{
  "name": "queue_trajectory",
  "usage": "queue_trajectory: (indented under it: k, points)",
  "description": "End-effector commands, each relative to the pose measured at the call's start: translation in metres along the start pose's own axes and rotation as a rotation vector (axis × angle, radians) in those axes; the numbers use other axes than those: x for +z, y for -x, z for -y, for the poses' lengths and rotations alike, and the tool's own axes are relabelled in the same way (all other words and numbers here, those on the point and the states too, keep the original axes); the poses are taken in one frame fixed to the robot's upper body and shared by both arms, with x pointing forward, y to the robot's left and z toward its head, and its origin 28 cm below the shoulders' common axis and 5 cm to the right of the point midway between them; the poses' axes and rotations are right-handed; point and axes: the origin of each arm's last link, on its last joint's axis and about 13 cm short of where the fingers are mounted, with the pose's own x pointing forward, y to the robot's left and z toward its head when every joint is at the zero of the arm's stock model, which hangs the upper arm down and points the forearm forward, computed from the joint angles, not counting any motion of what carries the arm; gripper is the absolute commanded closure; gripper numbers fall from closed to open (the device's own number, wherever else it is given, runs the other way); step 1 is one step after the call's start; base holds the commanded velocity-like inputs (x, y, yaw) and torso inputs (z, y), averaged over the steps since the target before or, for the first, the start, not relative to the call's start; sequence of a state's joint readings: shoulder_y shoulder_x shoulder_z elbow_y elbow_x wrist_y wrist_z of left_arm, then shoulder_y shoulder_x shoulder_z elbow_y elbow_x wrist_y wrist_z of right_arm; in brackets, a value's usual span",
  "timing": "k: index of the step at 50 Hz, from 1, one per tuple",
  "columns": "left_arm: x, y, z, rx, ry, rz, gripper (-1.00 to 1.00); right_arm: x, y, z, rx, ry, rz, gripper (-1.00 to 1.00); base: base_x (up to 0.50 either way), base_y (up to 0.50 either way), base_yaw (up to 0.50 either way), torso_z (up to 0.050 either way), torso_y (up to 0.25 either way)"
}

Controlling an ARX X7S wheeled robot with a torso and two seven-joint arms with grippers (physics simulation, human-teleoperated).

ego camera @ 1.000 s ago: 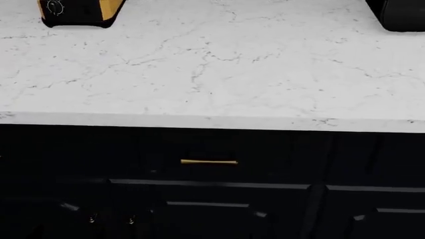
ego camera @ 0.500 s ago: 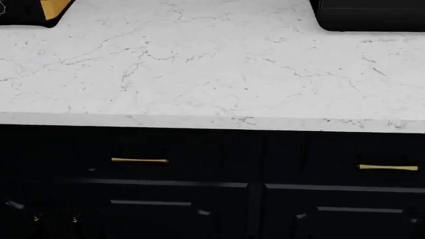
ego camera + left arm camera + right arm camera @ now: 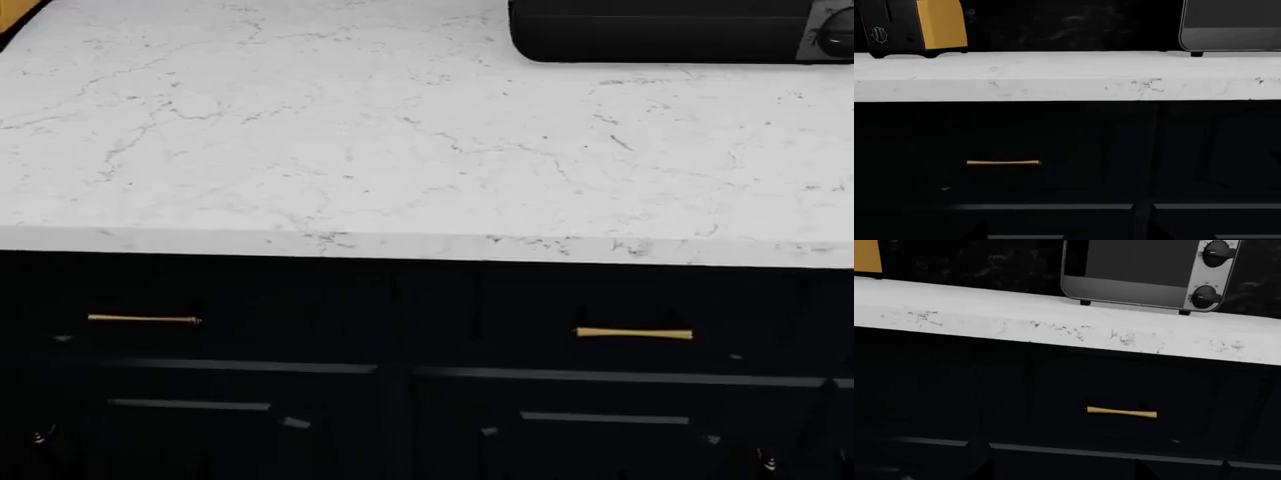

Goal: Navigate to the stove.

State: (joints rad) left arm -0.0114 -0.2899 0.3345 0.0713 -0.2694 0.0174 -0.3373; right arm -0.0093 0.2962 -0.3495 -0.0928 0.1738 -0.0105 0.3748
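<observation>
Place: at a marble worktop (image 3: pixel 400 150) over dark cabinets (image 3: pixel 400 400) with gold drawer pulls (image 3: pixel 634 333), the head camera looks down on the front edge.
Far right corner: a toaster oven (image 3: pixel 1147 270) with two round dials stands at the worktop's back edge; the head view shows only its lower edge (image 3: pixel 667 35).
Far left corner: a black-and-yellow appliance (image 3: pixel 914 25) with one dial sits well apart from the oven, clear in the left wrist view.
Stove: not in any view; no grates, knob row or bar handle show, so its position cannot be told from here.
Grippers: neither shows in any picture; whether they are open or closed cannot be told.
Step in hand: by judgement, the travel stage, with the base alongside the counter and the goal not yet reached.
Next move: likely calls for running the base along the cabinet front, parallel to the worktop edge, until the range comes into frame, then squaring up to it.
Risk: clipping the cabinets if the base drifts inward.
</observation>
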Motion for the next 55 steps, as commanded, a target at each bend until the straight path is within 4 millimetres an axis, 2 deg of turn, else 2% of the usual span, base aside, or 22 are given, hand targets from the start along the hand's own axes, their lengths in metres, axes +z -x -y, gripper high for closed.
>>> queue_trajectory:
  k: [1,55]
  points:
    - [0.0005,0.0003,-0.0001,0.000,-0.001,0.001,-1.00,0.0003,0.0000,-0.0001,0.000,0.000,-0.001,-1.00,-0.43,0.00,0.00,0.000,0.000]
    - [-0.0002,-0.0003,-0.0005,-0.002,-0.001,0.000,-1.00,-0.0004,-0.0009,-0.0003,-0.001,-0.004,-0.009,-1.00,-0.43,0.00,0.00,0.000,0.000]
